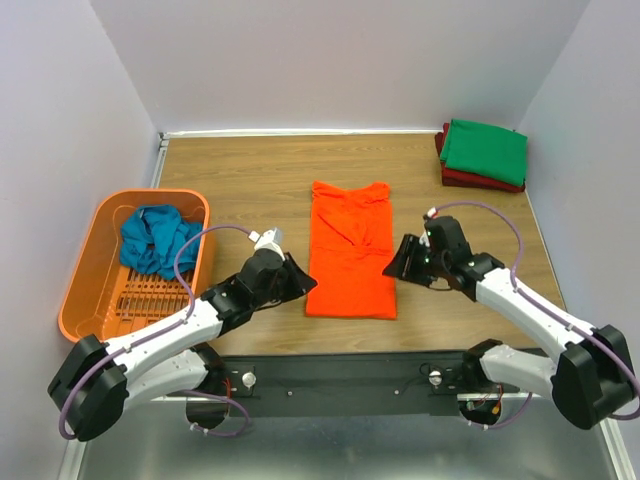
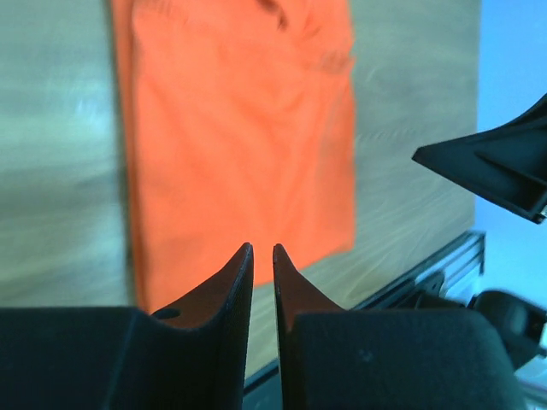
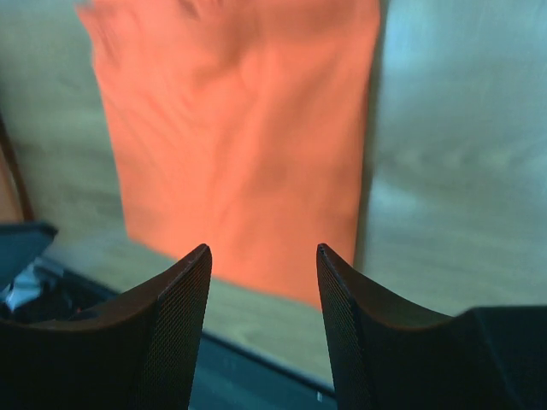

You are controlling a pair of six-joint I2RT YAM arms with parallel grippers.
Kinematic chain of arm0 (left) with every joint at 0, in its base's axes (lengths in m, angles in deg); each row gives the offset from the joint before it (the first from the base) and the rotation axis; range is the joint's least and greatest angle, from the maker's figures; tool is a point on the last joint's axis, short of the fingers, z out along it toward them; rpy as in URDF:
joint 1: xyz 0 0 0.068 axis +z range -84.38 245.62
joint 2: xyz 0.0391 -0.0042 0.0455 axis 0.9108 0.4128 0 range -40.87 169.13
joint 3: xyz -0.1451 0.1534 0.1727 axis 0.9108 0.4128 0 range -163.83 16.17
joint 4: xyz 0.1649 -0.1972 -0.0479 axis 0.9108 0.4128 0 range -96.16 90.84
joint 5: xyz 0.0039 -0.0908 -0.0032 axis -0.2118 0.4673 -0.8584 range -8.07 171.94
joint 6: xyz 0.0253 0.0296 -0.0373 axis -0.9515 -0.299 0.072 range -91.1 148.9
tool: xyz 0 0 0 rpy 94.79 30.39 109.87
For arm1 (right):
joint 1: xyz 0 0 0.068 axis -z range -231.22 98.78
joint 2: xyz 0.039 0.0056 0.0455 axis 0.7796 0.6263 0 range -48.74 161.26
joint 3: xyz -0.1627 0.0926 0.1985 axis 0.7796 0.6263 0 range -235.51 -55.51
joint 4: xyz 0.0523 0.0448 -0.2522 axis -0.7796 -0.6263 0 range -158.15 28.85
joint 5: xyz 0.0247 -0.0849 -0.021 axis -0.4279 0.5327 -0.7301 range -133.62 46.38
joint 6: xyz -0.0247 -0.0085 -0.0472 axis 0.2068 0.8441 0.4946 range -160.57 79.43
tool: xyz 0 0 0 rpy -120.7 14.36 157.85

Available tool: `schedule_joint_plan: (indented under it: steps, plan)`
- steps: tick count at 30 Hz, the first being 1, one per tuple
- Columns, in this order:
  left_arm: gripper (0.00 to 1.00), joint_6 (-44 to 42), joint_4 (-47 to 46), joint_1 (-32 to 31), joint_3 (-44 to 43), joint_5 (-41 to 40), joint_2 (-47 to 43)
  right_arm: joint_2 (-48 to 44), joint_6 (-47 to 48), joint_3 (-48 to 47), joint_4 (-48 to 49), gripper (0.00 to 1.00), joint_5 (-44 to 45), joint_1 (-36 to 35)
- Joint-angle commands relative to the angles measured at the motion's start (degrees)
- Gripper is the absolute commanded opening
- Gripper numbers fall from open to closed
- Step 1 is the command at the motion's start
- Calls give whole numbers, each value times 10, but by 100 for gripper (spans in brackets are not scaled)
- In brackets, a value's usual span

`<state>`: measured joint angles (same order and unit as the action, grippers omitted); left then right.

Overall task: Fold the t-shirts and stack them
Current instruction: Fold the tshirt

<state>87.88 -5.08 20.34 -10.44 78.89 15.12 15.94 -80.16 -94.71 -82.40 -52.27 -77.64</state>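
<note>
Here, left jaws barely parted, empty, right jaws well apart, empty, flanking the flat orange t-shirt (image 1: pixel 350 250).

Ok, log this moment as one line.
shirt: orange t-shirt flat on table | left gripper: slightly open, empty | right gripper: open, empty | stack: green t-shirt over dark red t-shirt, far right

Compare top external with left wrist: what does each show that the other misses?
Top external only: the orange basket holding the teal-blue t-shirt, and the green t-shirt stacked on the dark red t-shirt at the far right. Left wrist only: the slim, empty gap at the tip of the left pincer. Both: the orange t-shirt lying flat on the table, with the right pincer beside it.
</note>
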Motion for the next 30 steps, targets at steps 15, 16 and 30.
schedule_joint_plan:
  steps: [15, 16, 30]
  plan:
    - [30, 3, 50, 3, 97, 129, -21, -97, -155, 212, -41, 58, -140, -1]
    - [34, 3, 25, 2, 106, 139, -16, -118, -168, 215, -41, 57, -119, 0]
    - [42, -6, 4, 2, 123, 118, -4, -160, -207, 233, -24, 47, -57, 0]
